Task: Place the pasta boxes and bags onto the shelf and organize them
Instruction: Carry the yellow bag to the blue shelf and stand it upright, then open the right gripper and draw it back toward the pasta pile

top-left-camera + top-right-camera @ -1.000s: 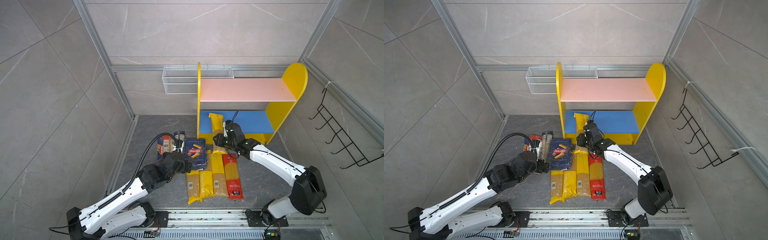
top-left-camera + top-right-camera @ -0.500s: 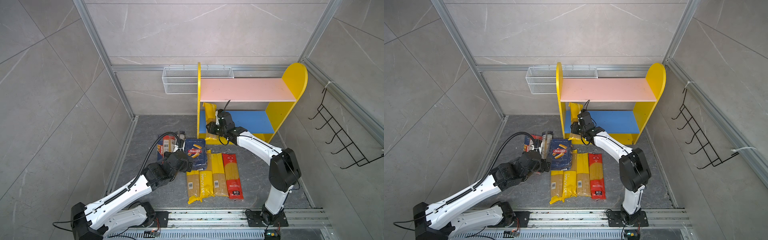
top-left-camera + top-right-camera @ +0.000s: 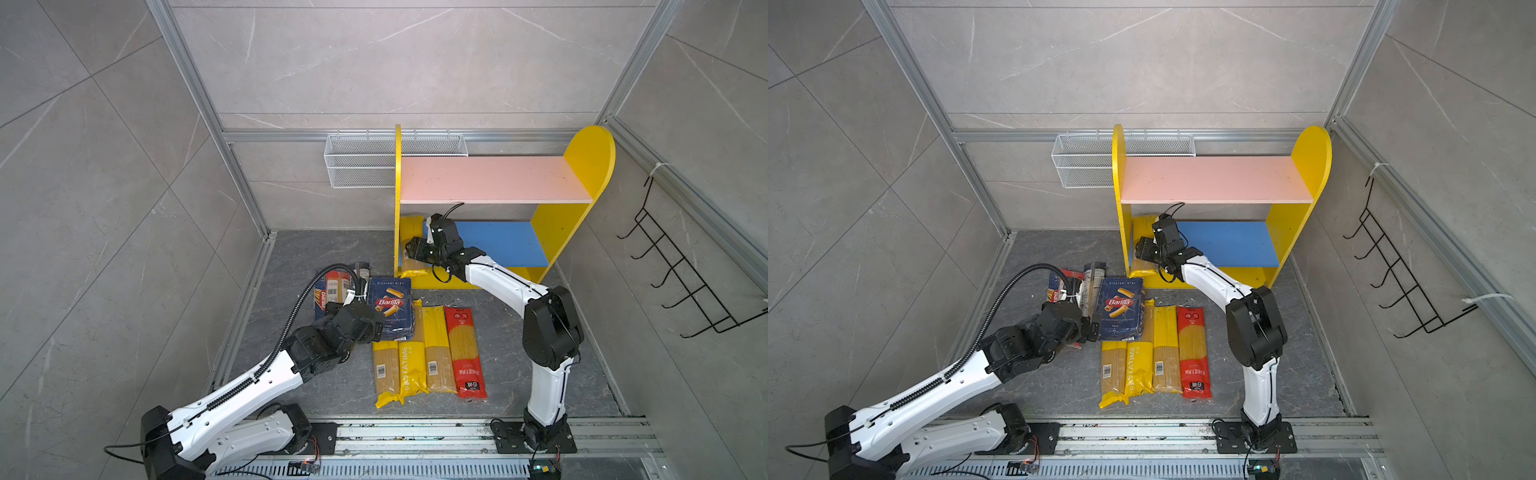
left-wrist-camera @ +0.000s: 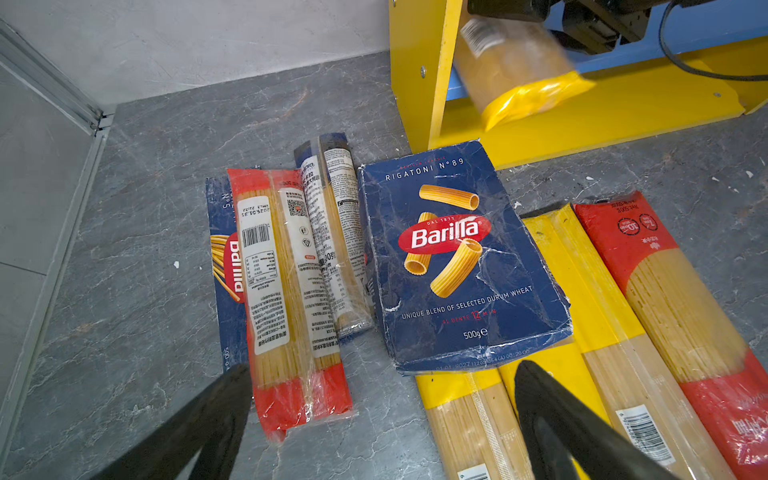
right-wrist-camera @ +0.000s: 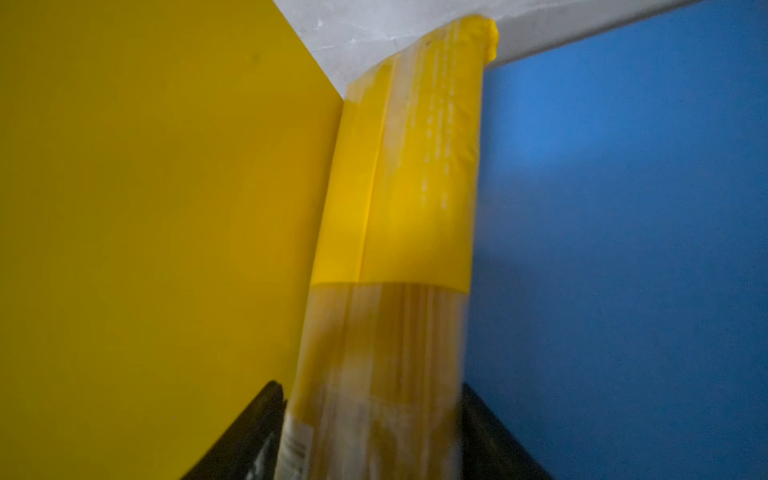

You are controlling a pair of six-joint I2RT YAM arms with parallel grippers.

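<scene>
- Settling the yellow spaghetti bag point(image 5: 395, 187) on the shelf point(image 3: 590, 166) is judged to be the step in hand
- The bag is laid lengthwise on the blue lower board point(image 3: 498, 245), right against the left yellow side panel point(image 5: 166, 208), with its far end near the back of the shelf
- The right gripper point(image 5: 370, 399) is set astride the bag's near half, with 1 finger point(image 5: 249, 436) at each flank; whether the bag is pinched or already let go cannot be told, since the wrist picture is blurred
- For a clean release, the jaws are best spread fully before the arm is drawn back
- The retreat is best made straight along the bag's length, so that the packet is not dragged off the board
- The bag's near end point(image 4: 536, 95) appears to overhang the front edge, so any snag there is judged the main risk
- The left gripper point(image 4: 384, 374) is held well above the floor point(image 4: 124, 291), its fingers spread wide with nothing between them
- It sits just short of the rigatoni box point(image 4: 453, 257) and a red-and-clear bag point(image 4: 270, 291)
- A row of 3 yellow bags point(image 3: 436, 349) and 1 red bag point(image 3: 463, 349) is left on the floor, apart from the shelf
- Nothing is seen on the pink upper board point(image 3: 490, 178)
</scene>
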